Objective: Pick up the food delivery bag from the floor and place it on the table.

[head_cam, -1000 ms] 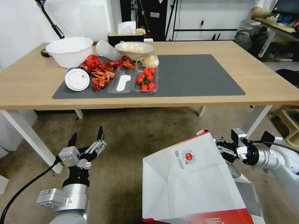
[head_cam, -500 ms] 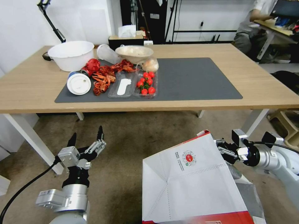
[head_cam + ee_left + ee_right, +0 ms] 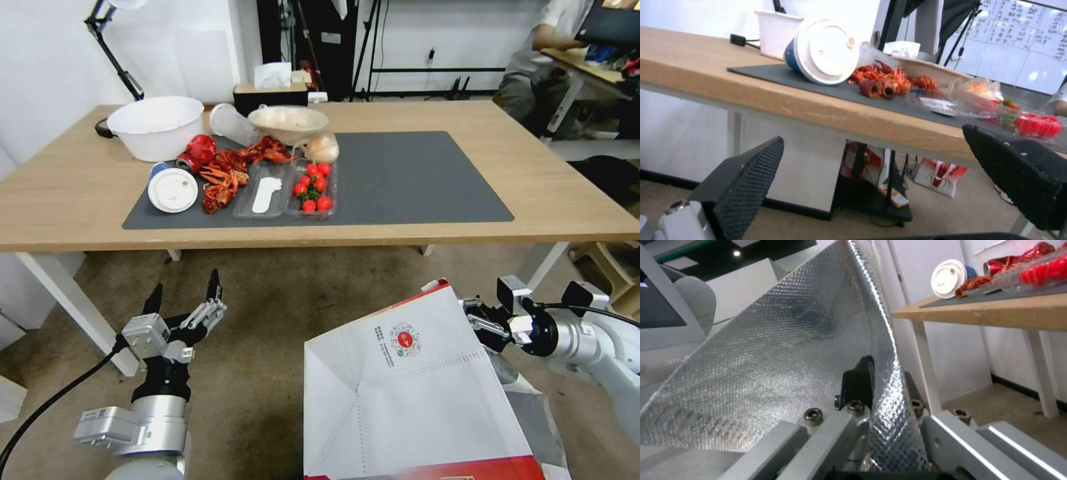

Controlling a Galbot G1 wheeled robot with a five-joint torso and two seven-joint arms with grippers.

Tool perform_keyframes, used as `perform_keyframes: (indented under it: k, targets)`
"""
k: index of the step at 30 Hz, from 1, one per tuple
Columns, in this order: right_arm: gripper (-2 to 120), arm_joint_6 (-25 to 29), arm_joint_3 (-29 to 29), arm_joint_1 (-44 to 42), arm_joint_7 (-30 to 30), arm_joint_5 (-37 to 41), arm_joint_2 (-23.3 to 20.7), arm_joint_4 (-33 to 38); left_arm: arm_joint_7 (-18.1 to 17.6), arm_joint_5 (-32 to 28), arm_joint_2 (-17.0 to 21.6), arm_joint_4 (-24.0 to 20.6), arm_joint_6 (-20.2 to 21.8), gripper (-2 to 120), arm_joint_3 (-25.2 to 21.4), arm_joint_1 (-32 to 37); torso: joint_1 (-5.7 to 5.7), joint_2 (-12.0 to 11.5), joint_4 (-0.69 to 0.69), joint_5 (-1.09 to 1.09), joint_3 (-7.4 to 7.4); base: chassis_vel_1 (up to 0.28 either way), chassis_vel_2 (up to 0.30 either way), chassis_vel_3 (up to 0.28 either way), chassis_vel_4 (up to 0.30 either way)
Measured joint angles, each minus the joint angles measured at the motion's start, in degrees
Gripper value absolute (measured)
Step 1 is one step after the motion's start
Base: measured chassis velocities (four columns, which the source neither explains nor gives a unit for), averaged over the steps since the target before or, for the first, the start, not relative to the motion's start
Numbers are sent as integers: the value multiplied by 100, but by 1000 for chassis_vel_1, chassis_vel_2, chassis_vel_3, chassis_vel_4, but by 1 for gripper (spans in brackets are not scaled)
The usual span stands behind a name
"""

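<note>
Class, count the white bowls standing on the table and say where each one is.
2. A large white bowl stands at the far left of the table, just off the mat. A shallower bowl stands at the mat's far edge, behind the crayfish.

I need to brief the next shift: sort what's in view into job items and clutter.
Job items: food delivery bag, pinched at its rim by the right gripper; table; floor.

Clutter: white bowl, crayfish, cherry tomatoes, lidded cup, tissue box.
</note>
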Motion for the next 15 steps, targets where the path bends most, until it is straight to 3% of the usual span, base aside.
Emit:
perform_keyframes:
  k: [15]
  targets:
    - [0, 0, 8, -21, 2, 4, 38, 43, 12, 35, -18, -52, -1, 100, 0, 48, 150, 376, 0, 0, 227, 0, 0, 0, 0]
